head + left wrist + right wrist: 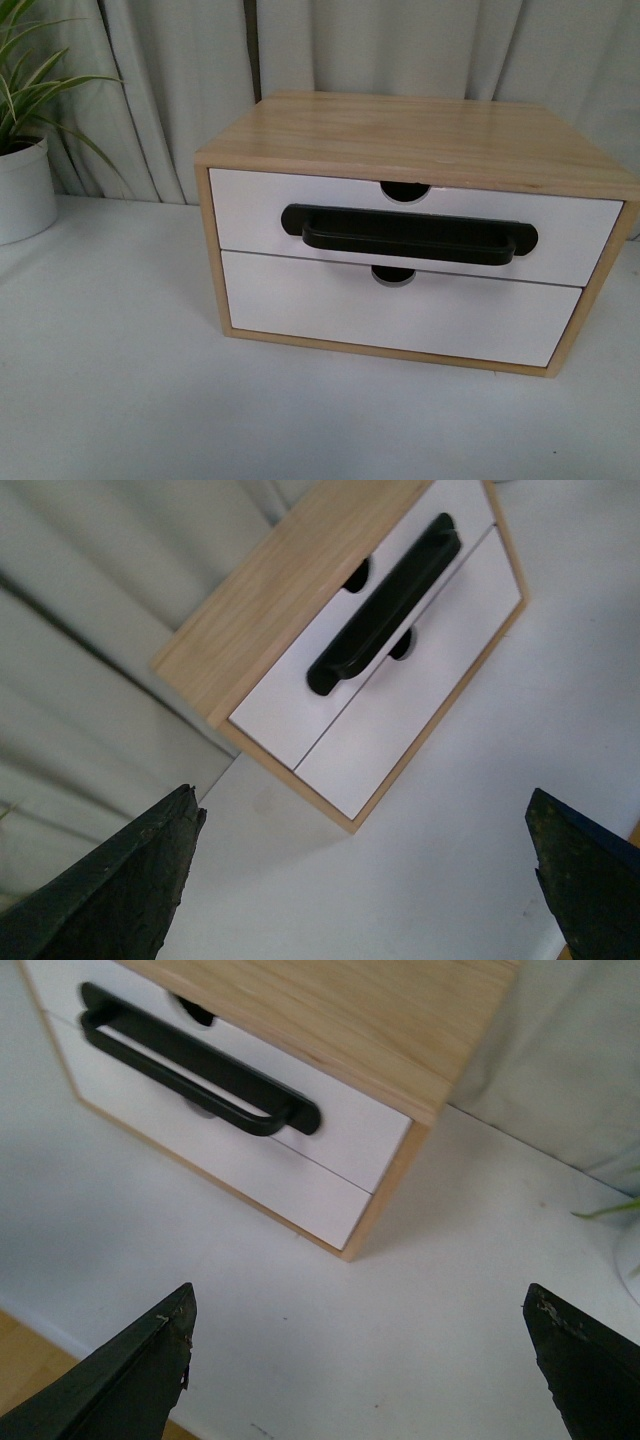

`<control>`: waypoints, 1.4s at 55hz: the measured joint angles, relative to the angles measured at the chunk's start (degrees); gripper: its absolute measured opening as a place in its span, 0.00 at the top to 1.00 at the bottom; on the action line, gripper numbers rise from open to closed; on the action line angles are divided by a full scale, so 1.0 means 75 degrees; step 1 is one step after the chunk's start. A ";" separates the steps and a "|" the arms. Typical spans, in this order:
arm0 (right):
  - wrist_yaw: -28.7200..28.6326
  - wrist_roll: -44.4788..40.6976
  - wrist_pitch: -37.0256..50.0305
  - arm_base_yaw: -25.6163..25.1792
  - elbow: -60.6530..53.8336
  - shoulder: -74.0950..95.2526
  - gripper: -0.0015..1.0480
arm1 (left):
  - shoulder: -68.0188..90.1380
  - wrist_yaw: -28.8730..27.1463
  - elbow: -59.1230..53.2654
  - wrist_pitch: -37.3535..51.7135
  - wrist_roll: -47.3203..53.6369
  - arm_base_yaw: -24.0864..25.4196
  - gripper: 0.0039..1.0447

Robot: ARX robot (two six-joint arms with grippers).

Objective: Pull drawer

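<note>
Front and wrist views of a two-drawer wooden cabinet (400, 130) standing on a white table (120, 380). The drawer (247, 205) is the upper of two white fronts and sits closed, flush in the cabinet frame above the plain lower drawer (400, 315). Its front faces the robot. Its long axis runs level from side to side, and the black bar handle (410, 235) lies along that same axis, just below the half-round notch (405, 190) in the top edge.

Neither arm appears in the front view. In the left wrist view, the left gripper (365, 880) shows two dark fingertips (130, 890) spread wide with nothing between them. The drawer (290, 705) and its handle (385, 605) lie ahead of this claw, well apart from both tips. In the right wrist view, the right gripper (360, 1370) is likewise spread wide and empty. The drawer (350, 1135) and its handle (190, 1070) lie ahead of it and off toward one fingertip (130, 1380), not touching.

A white plant pot (22, 190) stands near the cabinet on the robot's left, before a pale curtain (180, 80).
</note>
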 joint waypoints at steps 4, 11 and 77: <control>-0.0463 -0.0460 -0.0358 -0.0020 0.0490 0.0452 0.09 | 0.0621 0.0527 0.0586 -0.0638 0.0816 -0.0009 0.05; -0.1037 -0.1256 -0.0839 -0.0210 0.1131 0.1218 0.09 | 0.1524 0.0539 0.1574 -0.2200 0.2503 -0.0137 0.05; -0.1591 -0.4878 -0.2174 0.0895 0.3360 0.5074 0.09 | 0.6181 -0.2069 0.6213 -0.5129 0.5782 -0.3150 0.05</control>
